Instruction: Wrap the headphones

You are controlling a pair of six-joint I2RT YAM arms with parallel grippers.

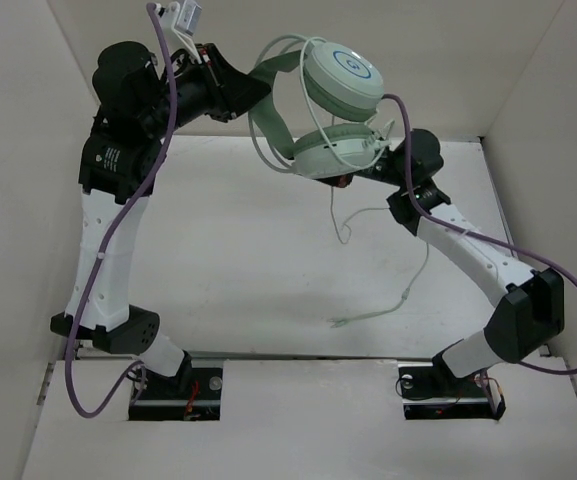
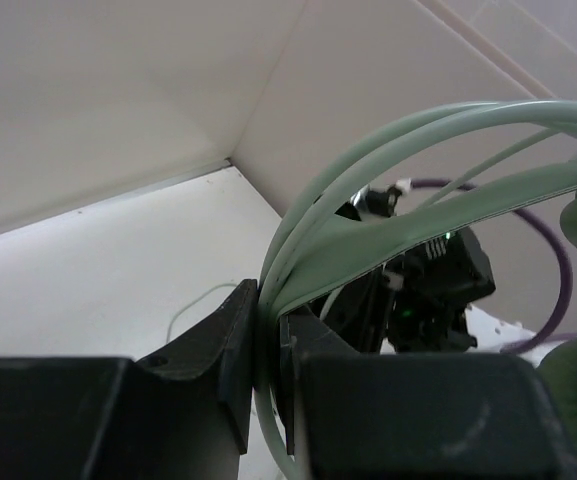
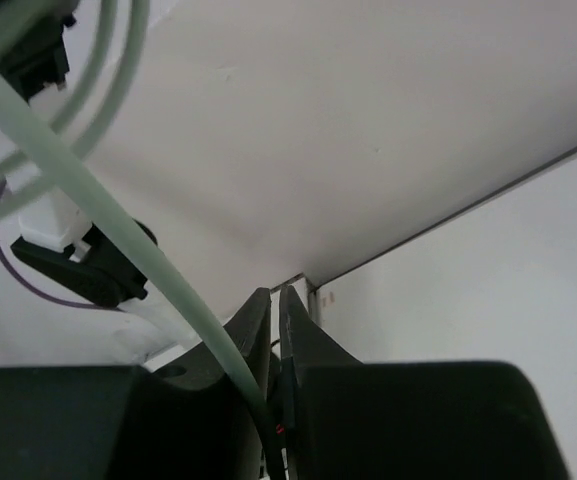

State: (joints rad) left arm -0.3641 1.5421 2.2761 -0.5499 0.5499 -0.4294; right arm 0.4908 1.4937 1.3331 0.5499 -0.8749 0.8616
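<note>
Headphones [image 1: 343, 72] hang mid-air: left gripper [image 2: 266, 322] clamps the headband [image 2: 398, 222], right gripper [image 3: 274, 302] pinches the cable [image 3: 118, 228]. Some loops look wound, but the near tail dangles.

A flat matte white table top [image 1: 268, 270] lies inside three plain off-white panel walls: a left wall [image 1: 13, 200], a back wall [image 1: 468, 60] and a right wall [image 1: 558, 170]. The light is soft and even, with faint grey shadows on the table top.
</note>
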